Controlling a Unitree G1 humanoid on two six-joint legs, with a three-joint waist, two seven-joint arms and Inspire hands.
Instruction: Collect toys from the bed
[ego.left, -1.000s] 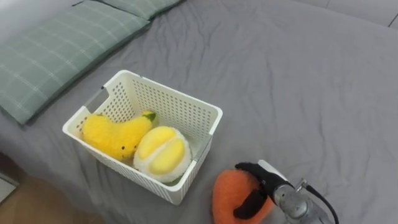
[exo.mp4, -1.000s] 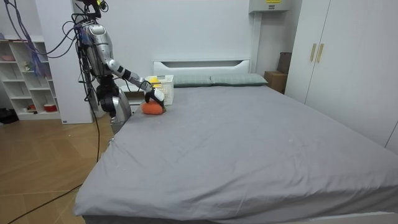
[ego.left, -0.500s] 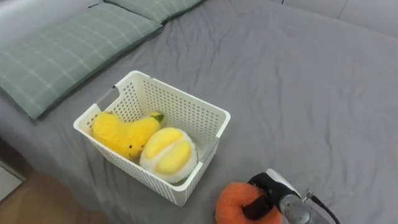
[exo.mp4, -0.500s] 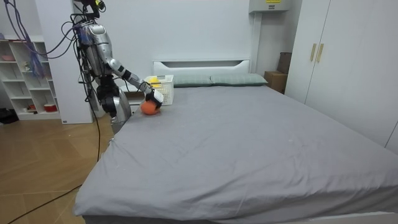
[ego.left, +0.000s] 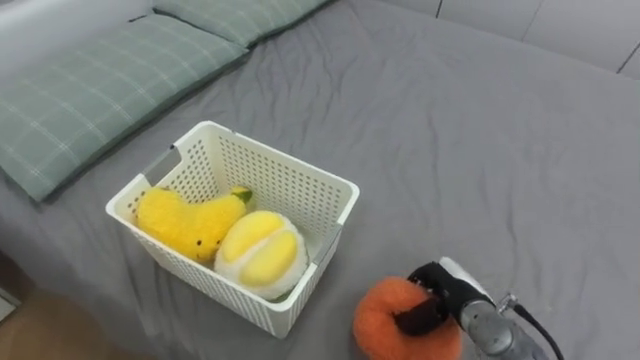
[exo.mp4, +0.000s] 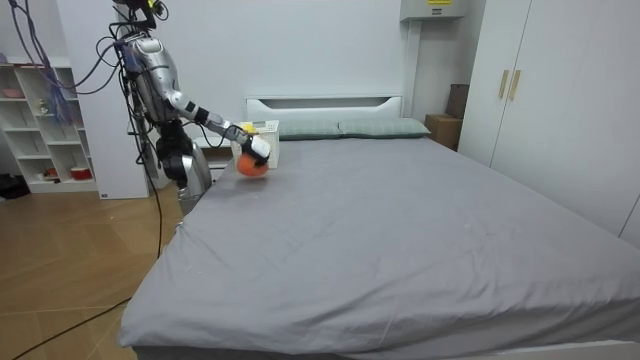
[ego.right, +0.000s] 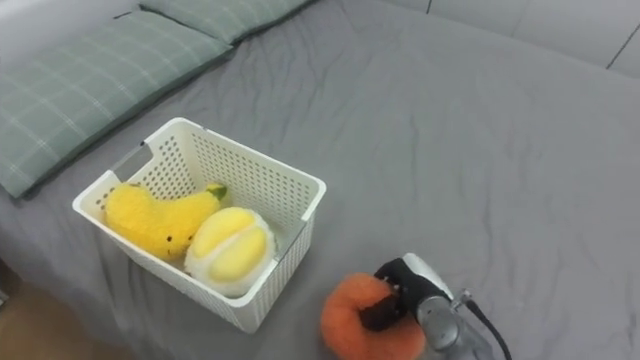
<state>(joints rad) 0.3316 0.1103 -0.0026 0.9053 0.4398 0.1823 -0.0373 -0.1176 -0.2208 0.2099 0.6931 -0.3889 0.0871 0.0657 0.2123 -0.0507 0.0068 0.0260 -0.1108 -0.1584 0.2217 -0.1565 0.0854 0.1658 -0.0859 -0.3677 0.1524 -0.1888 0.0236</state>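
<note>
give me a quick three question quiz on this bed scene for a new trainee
1. True or false: the orange plush toy lies inside the white basket.
2. What is the right hand shut on? A) the orange plush toy B) the basket's rim C) nothing
3. Fill in the number: the basket holds ___ yellow plush toys.

Key: 1 false, it is outside, beside the basket; 2 A; 3 two.
</note>
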